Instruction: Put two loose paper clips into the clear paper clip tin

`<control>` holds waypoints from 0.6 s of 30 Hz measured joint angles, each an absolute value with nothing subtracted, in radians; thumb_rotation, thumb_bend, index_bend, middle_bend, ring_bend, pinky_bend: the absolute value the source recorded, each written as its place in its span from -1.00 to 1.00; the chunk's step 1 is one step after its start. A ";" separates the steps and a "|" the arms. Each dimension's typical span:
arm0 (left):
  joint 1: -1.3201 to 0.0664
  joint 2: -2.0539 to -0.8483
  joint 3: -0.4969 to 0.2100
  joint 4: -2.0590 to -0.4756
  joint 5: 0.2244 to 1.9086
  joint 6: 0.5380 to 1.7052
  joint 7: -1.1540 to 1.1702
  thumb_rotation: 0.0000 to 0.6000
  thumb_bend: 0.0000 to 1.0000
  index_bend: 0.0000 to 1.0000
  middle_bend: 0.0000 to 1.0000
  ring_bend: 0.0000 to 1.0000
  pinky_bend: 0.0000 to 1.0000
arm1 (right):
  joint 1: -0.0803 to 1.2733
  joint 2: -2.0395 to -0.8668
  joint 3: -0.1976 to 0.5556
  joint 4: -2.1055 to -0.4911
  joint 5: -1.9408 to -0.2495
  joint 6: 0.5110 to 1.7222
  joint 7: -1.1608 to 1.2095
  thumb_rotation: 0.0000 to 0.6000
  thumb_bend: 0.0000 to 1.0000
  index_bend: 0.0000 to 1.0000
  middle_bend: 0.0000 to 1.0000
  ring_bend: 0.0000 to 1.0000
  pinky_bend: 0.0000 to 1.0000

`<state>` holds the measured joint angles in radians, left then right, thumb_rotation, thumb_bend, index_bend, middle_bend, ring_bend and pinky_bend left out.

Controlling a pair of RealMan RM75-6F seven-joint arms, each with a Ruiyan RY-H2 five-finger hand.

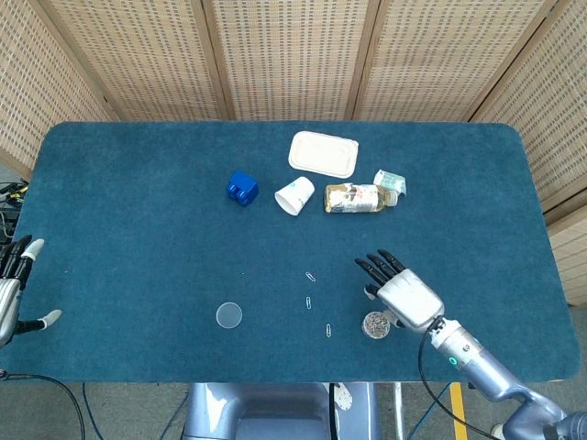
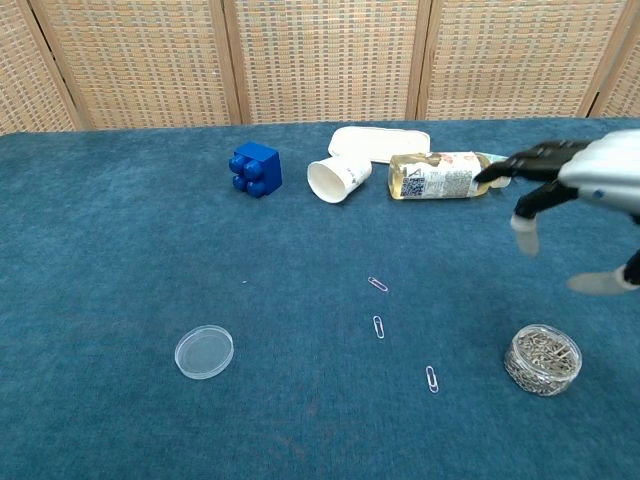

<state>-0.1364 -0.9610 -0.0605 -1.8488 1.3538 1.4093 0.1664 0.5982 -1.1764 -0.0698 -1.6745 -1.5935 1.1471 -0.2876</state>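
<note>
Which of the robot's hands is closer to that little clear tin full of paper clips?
The right hand. It hovers open just above and beside the clear tin, not touching it. The left hand sits at the table's far left edge, well away, with the round lid lying between them.

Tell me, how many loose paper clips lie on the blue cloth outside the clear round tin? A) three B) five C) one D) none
A: three loose paper clips lie in a slanted row on the blue cloth, left of the clear round tin, which is already full of clips.
</note>
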 measured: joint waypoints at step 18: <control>-0.086 -0.961 -0.029 -1.819 1.436 1.476 0.104 1.00 -1.00 -1.00 -1.00 -1.00 -1.00 | 0.280 -1.216 -0.015 -1.472 -1.504 1.506 -0.063 1.00 -1.00 -1.00 -1.00 -1.00 -1.00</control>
